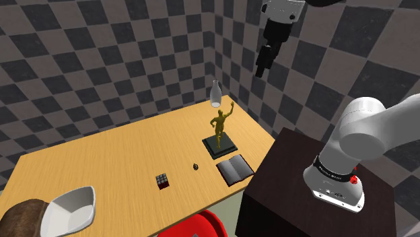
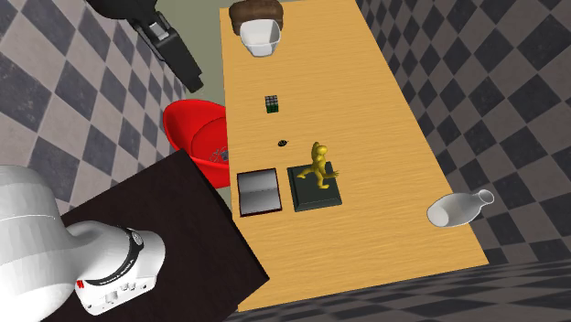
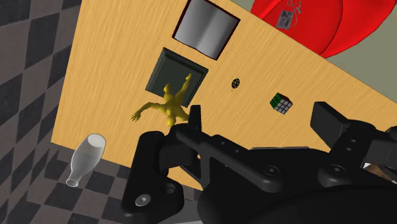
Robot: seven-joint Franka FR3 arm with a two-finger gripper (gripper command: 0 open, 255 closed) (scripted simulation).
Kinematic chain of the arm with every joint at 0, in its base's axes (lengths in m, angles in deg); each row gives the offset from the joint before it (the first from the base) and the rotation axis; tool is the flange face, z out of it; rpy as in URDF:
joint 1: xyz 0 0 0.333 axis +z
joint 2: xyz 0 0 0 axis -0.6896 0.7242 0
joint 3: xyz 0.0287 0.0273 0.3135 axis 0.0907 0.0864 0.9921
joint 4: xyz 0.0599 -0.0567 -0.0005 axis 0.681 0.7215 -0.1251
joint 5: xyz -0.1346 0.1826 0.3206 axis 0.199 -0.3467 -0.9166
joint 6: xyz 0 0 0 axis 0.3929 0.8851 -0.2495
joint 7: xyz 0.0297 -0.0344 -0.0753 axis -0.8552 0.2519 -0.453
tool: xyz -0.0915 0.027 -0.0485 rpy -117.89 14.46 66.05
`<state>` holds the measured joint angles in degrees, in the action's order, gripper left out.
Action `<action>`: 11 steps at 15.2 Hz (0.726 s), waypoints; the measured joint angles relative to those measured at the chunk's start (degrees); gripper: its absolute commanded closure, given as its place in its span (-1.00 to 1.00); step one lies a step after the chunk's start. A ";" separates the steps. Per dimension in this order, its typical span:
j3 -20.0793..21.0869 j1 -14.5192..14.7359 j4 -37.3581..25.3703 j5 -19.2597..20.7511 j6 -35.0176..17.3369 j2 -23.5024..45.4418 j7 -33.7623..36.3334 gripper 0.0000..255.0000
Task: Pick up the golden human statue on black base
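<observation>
Closest to the stand [image 1: 296, 175], an open book [image 1: 235, 168] lies at the near edge of the surface [image 1: 121, 155]. Just beyond it is the golden statue [image 1: 219, 126], upright on its dark square base [image 1: 220, 145] with 1 arm raised; the base is just beside the book but apart from it. Farther off, at the far edge, sits a white bottle [image 1: 215, 94]. High above all this hangs the hand [image 1: 264, 60], its 2 fingers spread wide and holding nothing. In the wrist view the statue lies off 1 fingertip [image 3: 194, 118], not in the gap. This looks like the approach step, with no grasp begun. The next move likely calls for centring over the figure, descending a long way, then closing on the slim torso without tipping it.
</observation>
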<state>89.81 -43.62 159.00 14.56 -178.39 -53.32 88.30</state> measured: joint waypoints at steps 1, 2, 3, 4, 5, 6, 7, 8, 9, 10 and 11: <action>0.00 0.00 0.00 0.00 0.00 0.00 0.00 -1.00; -0.26 -0.06 0.29 0.25 -0.66 0.50 -0.53 -1.00; -0.39 -0.06 1.12 0.46 -2.01 1.24 -1.10 -1.00; -0.49 -0.05 1.44 0.68 -3.25 2.34 -1.68 -1.00; -0.95 -0.19 2.23 1.10 -5.14 3.73 -2.70 -1.00; -1.10 -0.20 2.61 1.38 -6.84 5.23 -3.38 -1.00; -1.52 -0.32 3.17 1.78 -8.55 6.60 -4.36 -1.00; -1.74 -0.37 3.14 2.09 -10.18 8.45 -5.11 -1.00; -1.95 -0.42 3.47 2.41 -12.02 10.20 -5.86 -1.00; -2.27 -0.51 3.53 2.76 -13.61 11.92 -6.71 -1.00; -2.59 -0.61 3.54 3.08 -15.43 13.93 -7.57 -1.00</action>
<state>87.22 -44.23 162.55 17.65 -193.82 -39.39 80.73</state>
